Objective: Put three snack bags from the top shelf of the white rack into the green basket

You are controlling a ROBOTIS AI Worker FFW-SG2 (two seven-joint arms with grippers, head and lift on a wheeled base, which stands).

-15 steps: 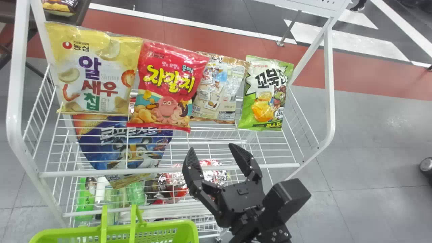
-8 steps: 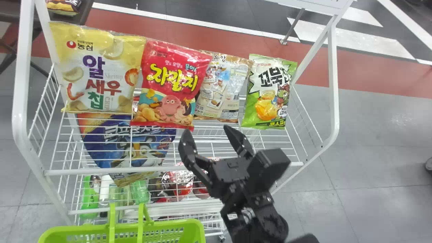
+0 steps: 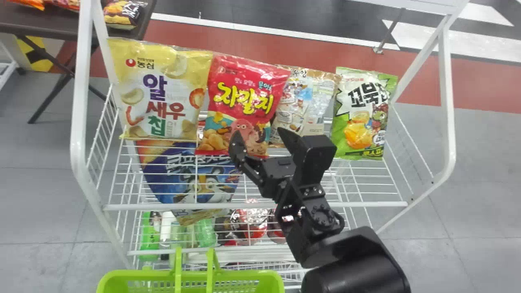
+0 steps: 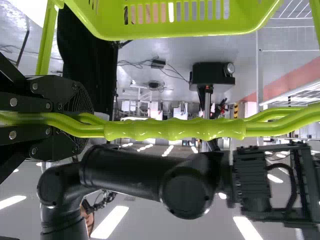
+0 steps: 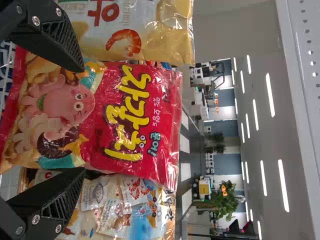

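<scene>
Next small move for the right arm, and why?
Probably ease the right gripper a little forward over the red snack bag, before closing. Its fingers are spread and roughly match the bag's two side edges, one toward the yellow bag, the other toward the brown one, and the bag isn't pinched.

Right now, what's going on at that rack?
A robot is there to load snack bags into the basket. Its left claw grips the basket's handles. Its right claw is open in front of the red bag, not closed on it. That bag stands on the top shelf with the yellow, brown and green ones.
</scene>
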